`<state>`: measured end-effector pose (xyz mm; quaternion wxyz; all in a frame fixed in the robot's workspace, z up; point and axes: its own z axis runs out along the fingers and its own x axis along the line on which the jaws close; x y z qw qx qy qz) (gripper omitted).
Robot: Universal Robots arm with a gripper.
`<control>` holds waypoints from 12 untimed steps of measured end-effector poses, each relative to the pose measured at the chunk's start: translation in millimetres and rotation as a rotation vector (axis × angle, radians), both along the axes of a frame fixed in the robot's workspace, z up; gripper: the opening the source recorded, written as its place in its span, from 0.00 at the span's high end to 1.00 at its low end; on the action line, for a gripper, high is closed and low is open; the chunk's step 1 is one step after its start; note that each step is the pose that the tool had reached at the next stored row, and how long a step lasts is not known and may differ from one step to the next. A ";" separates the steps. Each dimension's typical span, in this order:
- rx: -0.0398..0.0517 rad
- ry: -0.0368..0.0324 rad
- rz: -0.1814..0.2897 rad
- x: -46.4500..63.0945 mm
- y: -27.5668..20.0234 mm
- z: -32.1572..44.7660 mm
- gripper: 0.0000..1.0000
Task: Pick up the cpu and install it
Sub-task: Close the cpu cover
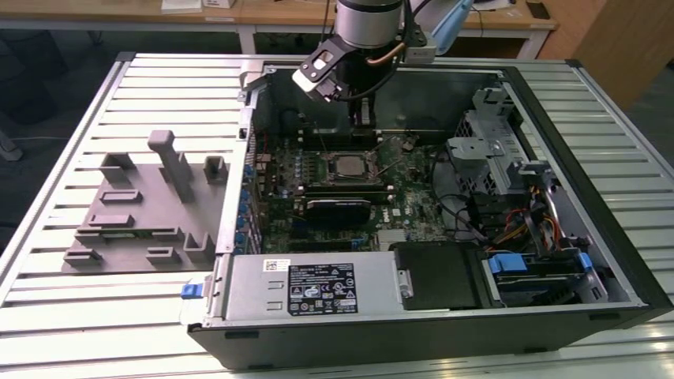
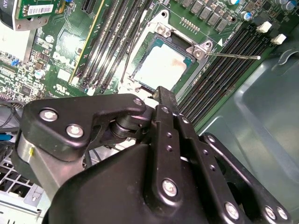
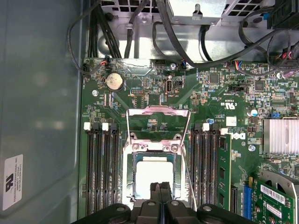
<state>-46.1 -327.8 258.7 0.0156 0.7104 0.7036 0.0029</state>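
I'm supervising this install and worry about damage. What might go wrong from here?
The end effector hangs close over the cpu; a sideways slip might nudge it askew. The socket frame stands open, so the cpu is likely unclamped. The thin lever juts out and might snag.

case (image 1: 421, 351): on the table (image 1: 95, 332)
block (image 1: 137, 213): on the table, at the exterior view's left of the case
cpu (image 1: 346, 166) (image 3: 154, 179): on the board (image 3: 140, 93) inside the case, below the gripper (image 1: 364, 120)
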 end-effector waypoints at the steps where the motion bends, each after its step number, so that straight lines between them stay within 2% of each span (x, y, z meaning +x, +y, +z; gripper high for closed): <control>1: 0.0000 0.0000 0.000 0.0 0.0 0.0 0.89; 5: -0.0001 0.0002 0.000 1.8 0.0 0.0 0.89; 12: -0.0001 0.0014 0.000 11.9 0.1 0.0 0.89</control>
